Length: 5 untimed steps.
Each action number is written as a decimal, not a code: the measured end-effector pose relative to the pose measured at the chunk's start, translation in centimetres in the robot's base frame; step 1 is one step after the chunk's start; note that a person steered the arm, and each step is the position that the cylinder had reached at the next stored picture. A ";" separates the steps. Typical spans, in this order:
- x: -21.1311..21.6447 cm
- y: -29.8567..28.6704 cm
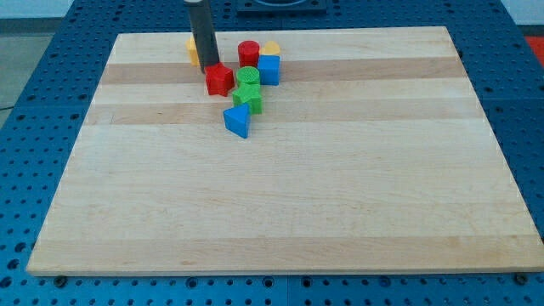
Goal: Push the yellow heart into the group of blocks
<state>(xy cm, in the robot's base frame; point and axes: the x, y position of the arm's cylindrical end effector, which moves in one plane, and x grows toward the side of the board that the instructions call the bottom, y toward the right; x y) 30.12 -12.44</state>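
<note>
A yellow block (192,51) lies near the board's top edge, mostly hidden behind my rod, so its shape is unclear. My tip (206,68) sits just right of and below it, touching the top left of a red block (219,80). The group lies to the right: a red cylinder (248,53), a second yellow block (271,48) behind a blue cube (269,70), a green cylinder (247,77), a green block (249,97) and a blue triangle (238,121).
The wooden board (280,204) lies on a blue pegboard table (34,76). All the blocks sit near the board's top edge, left of centre.
</note>
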 end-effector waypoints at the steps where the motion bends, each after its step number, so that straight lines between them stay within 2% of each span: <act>1: -3.4 0.0; 2: -10.0 4.3; 3: -10.5 10.9; 4: -5.9 11.1; 5: -3.1 8.6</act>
<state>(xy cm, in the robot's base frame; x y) 26.99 -3.82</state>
